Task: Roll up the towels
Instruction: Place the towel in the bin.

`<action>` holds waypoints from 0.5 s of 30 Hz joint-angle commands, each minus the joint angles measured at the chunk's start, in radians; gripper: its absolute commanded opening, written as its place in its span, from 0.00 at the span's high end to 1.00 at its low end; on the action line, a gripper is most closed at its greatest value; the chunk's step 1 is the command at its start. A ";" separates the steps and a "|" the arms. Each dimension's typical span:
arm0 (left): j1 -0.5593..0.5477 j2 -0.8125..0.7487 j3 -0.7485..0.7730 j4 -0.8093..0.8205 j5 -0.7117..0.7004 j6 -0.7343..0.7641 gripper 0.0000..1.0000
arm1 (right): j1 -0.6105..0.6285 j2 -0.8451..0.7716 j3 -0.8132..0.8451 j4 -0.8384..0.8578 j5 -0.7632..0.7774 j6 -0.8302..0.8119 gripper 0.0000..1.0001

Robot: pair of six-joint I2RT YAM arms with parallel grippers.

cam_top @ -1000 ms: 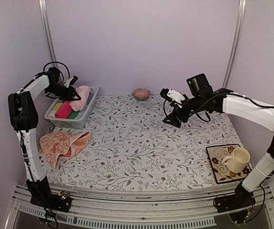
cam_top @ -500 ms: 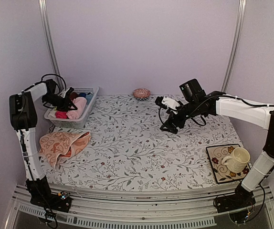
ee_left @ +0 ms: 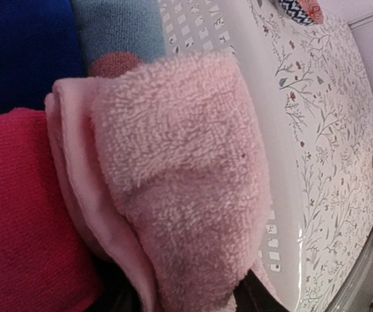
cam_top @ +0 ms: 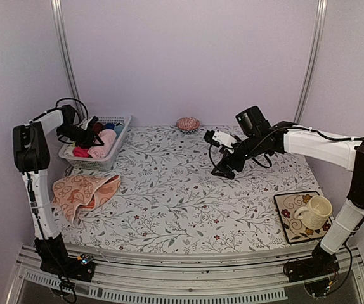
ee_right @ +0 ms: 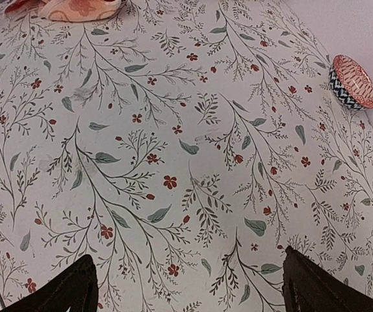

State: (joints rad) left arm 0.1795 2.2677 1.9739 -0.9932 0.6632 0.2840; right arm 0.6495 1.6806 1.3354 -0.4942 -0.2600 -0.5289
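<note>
Two towels are in view: one plain pink towel (ee_left: 186, 175) and one peach patterned towel (cam_top: 84, 190). One white basket (cam_top: 106, 159) holds at least five other cloths, among them one magenta cloth (ee_left: 24, 214), one dark blue cloth (ee_left: 24, 52), one light blue cloth (ee_left: 118, 29) and one rust-red cloth (ee_left: 112, 65). There is one bowl (cam_top: 188, 123), one mug (cam_top: 314, 212), one square plate (cam_top: 288, 209) and one bench (cam_top: 188, 202). Two grippers show: one left gripper (cam_top: 88, 132) and one right gripper (cam_top: 222, 170).

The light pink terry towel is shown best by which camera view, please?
Left wrist: the light pink terry towel fills the middle of the frame, folds clear. Top view shows it small in the white plastic basket; right wrist lacks it.
</note>
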 commanded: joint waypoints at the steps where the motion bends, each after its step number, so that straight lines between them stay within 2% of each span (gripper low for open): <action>1: -0.022 -0.042 0.009 0.029 -0.079 -0.014 0.55 | 0.011 0.013 0.030 -0.009 -0.003 -0.006 0.01; 4: -0.025 -0.056 0.033 0.029 -0.112 -0.026 0.52 | 0.012 0.010 0.030 -0.009 -0.002 -0.007 0.01; 8: -0.029 -0.083 0.052 0.051 -0.152 -0.047 0.43 | 0.015 0.007 0.030 -0.010 -0.002 -0.009 0.01; 13: -0.031 -0.105 0.060 0.062 -0.200 -0.058 0.41 | 0.017 0.003 0.030 -0.009 0.001 -0.013 0.01; 15: -0.033 -0.113 0.059 0.062 -0.214 -0.061 0.38 | 0.018 0.001 0.031 -0.009 -0.001 -0.012 0.01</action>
State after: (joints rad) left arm 0.1551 2.2101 2.0060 -0.9611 0.5022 0.2382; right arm 0.6579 1.6833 1.3357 -0.4950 -0.2604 -0.5365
